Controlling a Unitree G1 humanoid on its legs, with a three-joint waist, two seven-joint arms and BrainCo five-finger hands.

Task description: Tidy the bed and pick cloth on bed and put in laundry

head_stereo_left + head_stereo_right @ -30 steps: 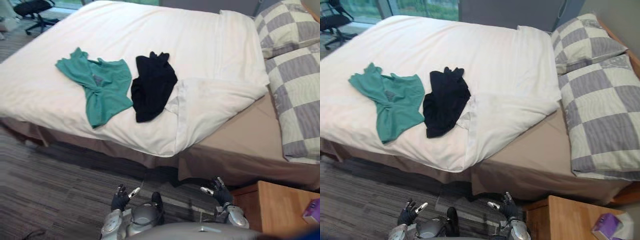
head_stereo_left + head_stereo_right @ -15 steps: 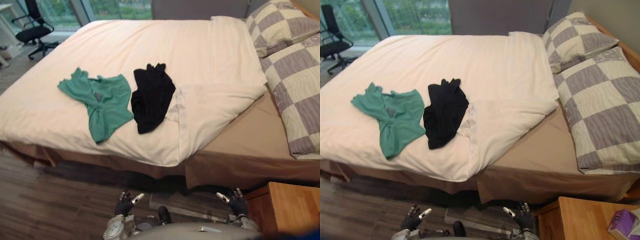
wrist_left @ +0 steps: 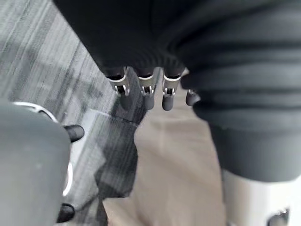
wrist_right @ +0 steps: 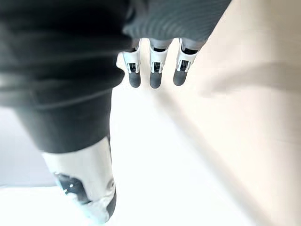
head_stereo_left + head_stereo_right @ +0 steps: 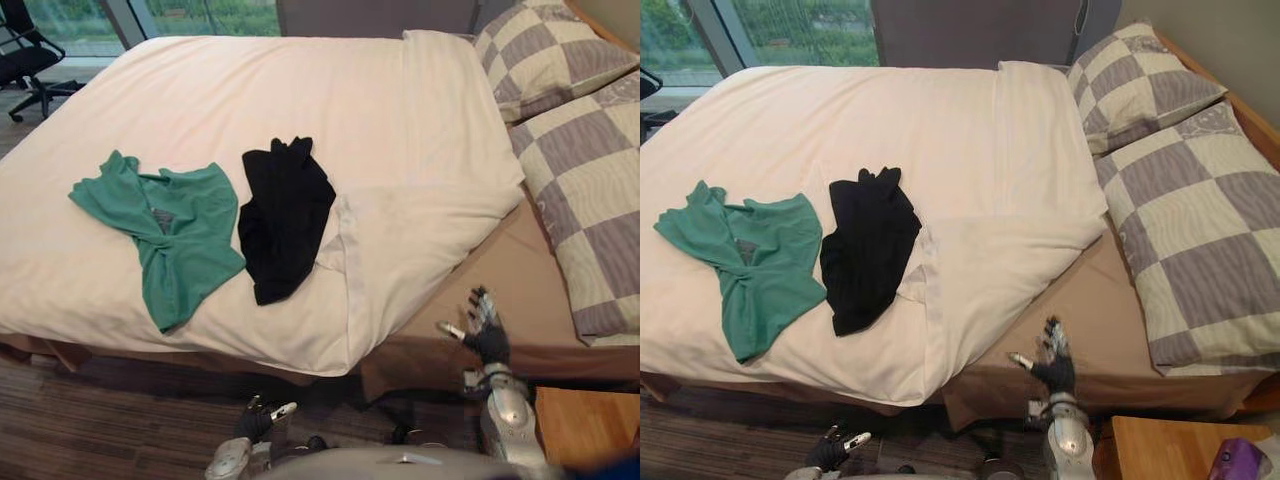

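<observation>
At the bed (image 5: 505, 285) edge my right hand (image 5: 487, 338) hovers open, empty; best to grip the folded duvet (image 5: 430, 230) by its hem and pull flat.

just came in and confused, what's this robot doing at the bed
The robot holds nothing yet. Its right hand is held open by the exposed tan sheet, next to the folded-back corner of the white duvet; its left hand hangs open low over the floor. The crumpled green cloth and the black cloth lie side by side on the duvet, untouched.
</observation>
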